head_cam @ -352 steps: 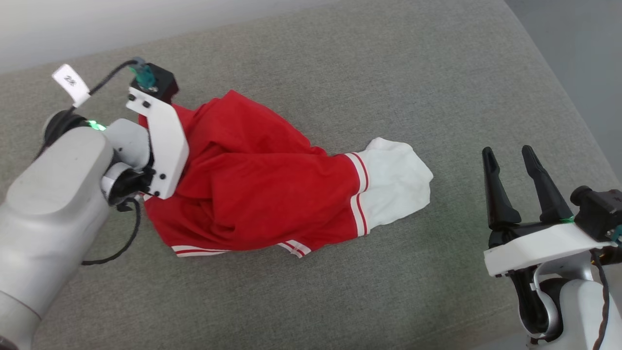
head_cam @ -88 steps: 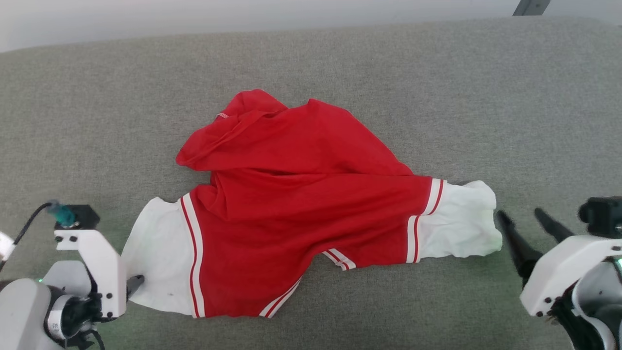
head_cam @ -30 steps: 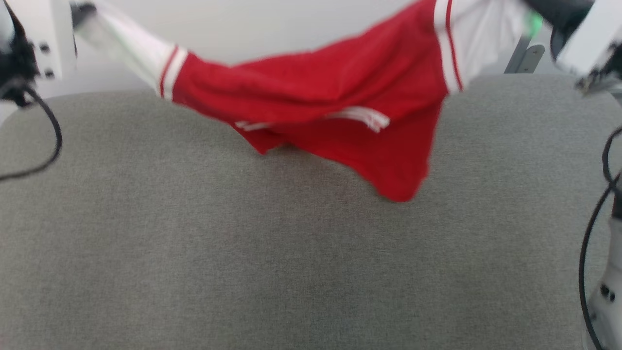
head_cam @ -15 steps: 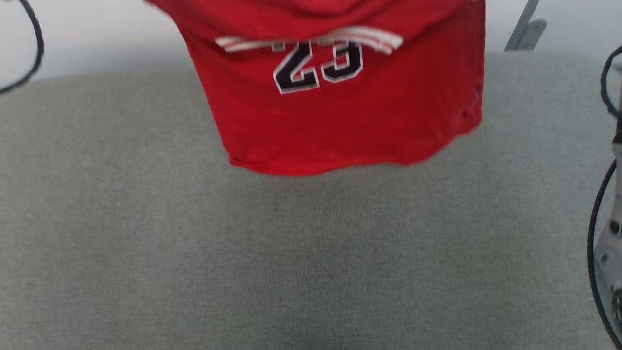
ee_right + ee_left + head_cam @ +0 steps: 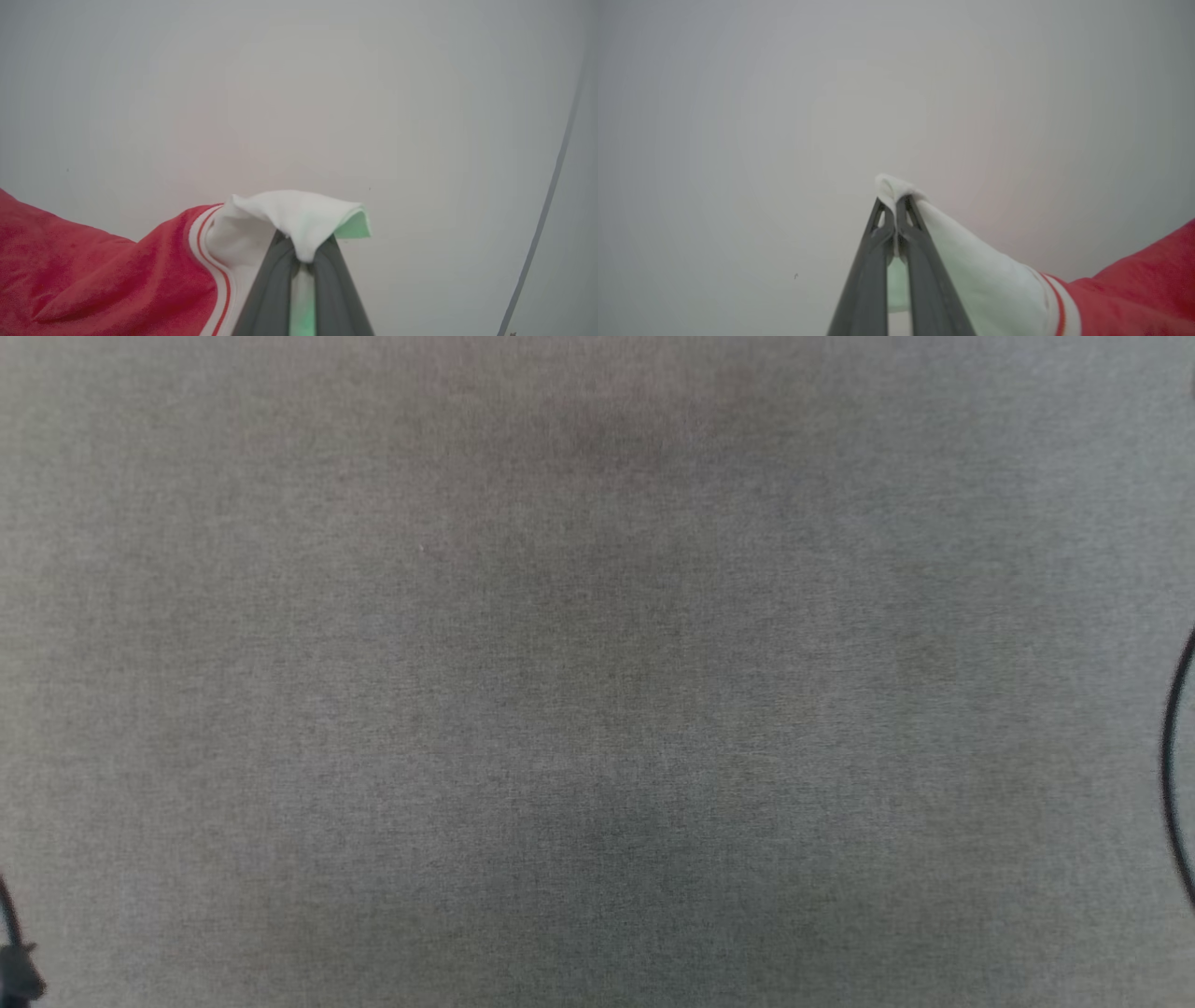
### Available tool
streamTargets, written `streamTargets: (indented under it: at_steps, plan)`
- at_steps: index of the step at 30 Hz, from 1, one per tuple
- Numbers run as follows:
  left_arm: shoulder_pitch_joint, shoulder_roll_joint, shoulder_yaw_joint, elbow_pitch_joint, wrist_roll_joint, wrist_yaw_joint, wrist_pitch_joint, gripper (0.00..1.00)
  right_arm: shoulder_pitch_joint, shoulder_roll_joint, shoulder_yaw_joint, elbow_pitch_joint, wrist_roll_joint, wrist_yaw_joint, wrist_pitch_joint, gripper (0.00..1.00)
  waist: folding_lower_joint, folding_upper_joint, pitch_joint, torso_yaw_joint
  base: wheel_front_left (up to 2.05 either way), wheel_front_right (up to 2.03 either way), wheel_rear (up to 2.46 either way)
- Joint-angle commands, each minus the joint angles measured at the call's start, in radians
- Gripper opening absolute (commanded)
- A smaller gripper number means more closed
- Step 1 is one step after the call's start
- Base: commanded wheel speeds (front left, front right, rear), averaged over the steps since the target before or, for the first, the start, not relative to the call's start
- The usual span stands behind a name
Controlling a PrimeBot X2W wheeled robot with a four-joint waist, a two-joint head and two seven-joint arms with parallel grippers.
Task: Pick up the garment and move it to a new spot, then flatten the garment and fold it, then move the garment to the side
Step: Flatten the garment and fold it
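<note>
Left fingers (image 5: 868, 280) clamp one white sleeve tip (image 5: 892, 186), right fingers (image 5: 273, 289) the other sleeve tip (image 5: 299, 210), so the hanging weight of the garment (image 5: 1134, 289) could tug either thin pinch loose.

head view, below me: grey woven fabric surface (image 5: 840, 616), soft dark shadow patch at its lower middle (a faint reddish tinge near its top edge) | both my wrist views: plain pale wall (image 5: 761, 116) | my right wrist view, right side: thin grey curved line (image 5: 545, 219), too blurred to name
</note>
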Motion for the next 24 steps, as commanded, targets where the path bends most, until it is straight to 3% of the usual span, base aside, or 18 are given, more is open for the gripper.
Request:
streamTargets:
  at_steps: [1, 6, 12, 19, 24]
  plan:
    - [0.014, -0.001, -0.016, 0.048, 0.002, -0.005, -0.049, 0.00, 0.001, 0.017, 0.034, 0.065, 0.004, 0.005, -0.018, 0.00, 0.0000, 0.0000, 0.026, 0.008, 0.00, 0.00, 0.00]
    - [0.081, -0.005, -0.052, 0.149, -0.013, -0.012, -0.073, 0.00, 0.035, 0.021, 0.096, 0.186, 0.035, 0.002, 0.017, 0.00, 0.0000, 0.0000, 0.038, 0.024, 0.00, 0.00, 0.00]
    - [0.250, -0.035, -0.148, 0.225, -0.123, -0.015, 0.052, 0.00, 0.126, 0.018, 0.179, 0.268, 0.165, 0.002, 0.121, 0.00, 0.0000, 0.0000, 0.022, 0.052, 0.00, 0.00, 0.00]
    - [0.474, 0.019, -0.262, 0.118, -0.351, -0.014, 0.332, 0.00, 0.270, -0.051, 0.307, 0.187, 0.328, 0.002, 0.309, 0.00, 0.0000, 0.0000, -0.033, 0.080, 0.00, 0.00, 0.00]
    - [0.622, 0.091, -0.284, 0.004, -0.456, -0.014, 0.430, 0.00, 0.405, -0.129, 0.370, 0.060, 0.438, 0.002, 0.365, 0.00, 0.0000, 0.0000, -0.077, 0.086, 0.00, 0.00, 0.00]
